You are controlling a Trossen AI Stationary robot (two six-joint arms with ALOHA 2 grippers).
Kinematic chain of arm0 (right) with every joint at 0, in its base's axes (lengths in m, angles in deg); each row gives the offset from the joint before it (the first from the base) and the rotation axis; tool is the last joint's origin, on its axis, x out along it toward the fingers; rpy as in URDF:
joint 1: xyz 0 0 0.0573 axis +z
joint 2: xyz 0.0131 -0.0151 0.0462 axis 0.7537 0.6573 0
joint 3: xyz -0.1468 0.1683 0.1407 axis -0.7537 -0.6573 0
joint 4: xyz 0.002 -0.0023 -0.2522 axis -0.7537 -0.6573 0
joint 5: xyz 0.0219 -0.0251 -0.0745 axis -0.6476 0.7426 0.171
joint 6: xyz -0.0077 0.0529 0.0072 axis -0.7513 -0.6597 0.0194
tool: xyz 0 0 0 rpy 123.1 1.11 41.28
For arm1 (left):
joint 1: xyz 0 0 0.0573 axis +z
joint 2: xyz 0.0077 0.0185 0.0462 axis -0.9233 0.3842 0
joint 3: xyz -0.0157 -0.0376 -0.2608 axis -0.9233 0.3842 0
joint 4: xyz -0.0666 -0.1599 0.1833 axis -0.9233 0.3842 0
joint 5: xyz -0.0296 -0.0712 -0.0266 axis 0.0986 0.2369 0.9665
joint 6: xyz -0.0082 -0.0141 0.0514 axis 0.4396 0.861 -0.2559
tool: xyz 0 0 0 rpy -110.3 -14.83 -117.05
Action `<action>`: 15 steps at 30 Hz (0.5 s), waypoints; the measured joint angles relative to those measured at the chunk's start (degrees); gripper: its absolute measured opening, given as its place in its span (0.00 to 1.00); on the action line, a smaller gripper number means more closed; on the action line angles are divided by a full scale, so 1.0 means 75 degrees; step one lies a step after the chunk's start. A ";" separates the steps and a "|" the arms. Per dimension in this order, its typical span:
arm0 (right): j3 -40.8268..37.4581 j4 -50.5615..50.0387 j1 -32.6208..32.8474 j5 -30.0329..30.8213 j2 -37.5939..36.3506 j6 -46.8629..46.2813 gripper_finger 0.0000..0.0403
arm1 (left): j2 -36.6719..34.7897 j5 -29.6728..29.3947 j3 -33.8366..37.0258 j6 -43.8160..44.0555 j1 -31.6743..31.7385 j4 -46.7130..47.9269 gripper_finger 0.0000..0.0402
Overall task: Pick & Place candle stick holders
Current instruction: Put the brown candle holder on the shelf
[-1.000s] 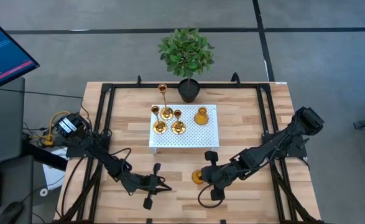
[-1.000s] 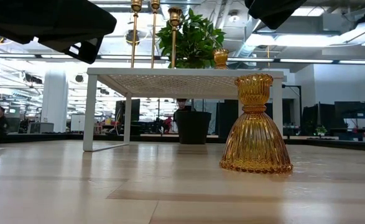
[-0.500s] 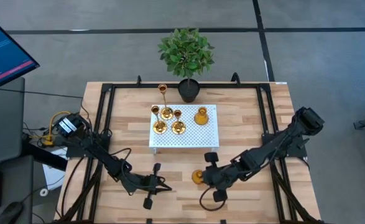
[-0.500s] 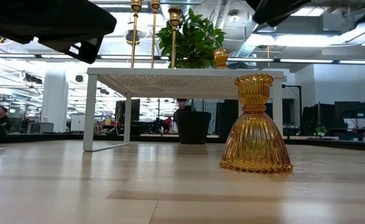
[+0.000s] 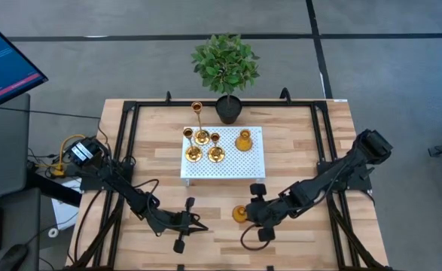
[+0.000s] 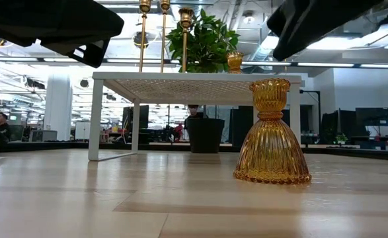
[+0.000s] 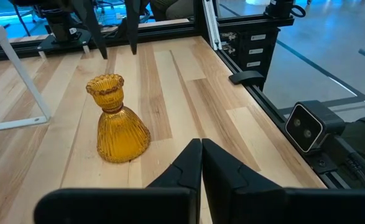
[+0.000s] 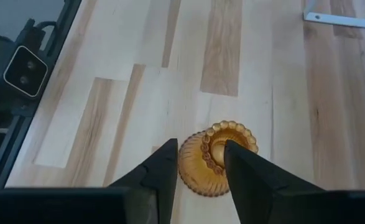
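Change: the right arm has dropped lower in the low view's upper right, while the bell-shaped amber holder (image 6: 271, 134) stands where it did.
Right gripper (image 8: 199, 163): lower centre of the high view, above that holder; fingers parted, still above its scalloped top, not touching it.
Bell-shaped amber holder: upright on the wooden table (image 5: 296, 158), alone, just below the white rack (image 5: 239, 159) in the high view; right of centre in the low view.
Left gripper (image 7: 201, 147): lower left of centre in the high view, fingers pressed together, holding nothing, well apart from the holder.
White rack: centre of the high view; it carries a squat amber holder (image 5: 243, 140) at its right, two thin-stemmed gold holders (image 5: 194, 153) (image 5: 216, 153) and a gold holder (image 5: 201, 137) near its upper left.
Tall thin-stemmed holder (image 5: 196, 110): at the rack's upper left edge.
Potted plant (image 5: 225, 71): top centre, beyond the rack.
Monitor (image 5: 2, 64): upper left corner.
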 joint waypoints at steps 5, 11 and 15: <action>-0.0237 0.0300 0.0000 -0.0001 0.0000 0.0000 0.30 | 0.0000 0.0000 0.0000 0.0000 0.0000 0.0002 0.03; -0.0413 0.0632 -0.0012 0.0000 0.0000 0.0000 0.31 | 0.0000 -0.0003 0.0000 0.0000 0.0000 0.0002 0.03; -0.0758 0.1167 -0.0063 0.0000 0.0000 0.0000 0.31 | 0.0000 -0.0003 0.0000 0.0000 0.0000 0.0002 0.03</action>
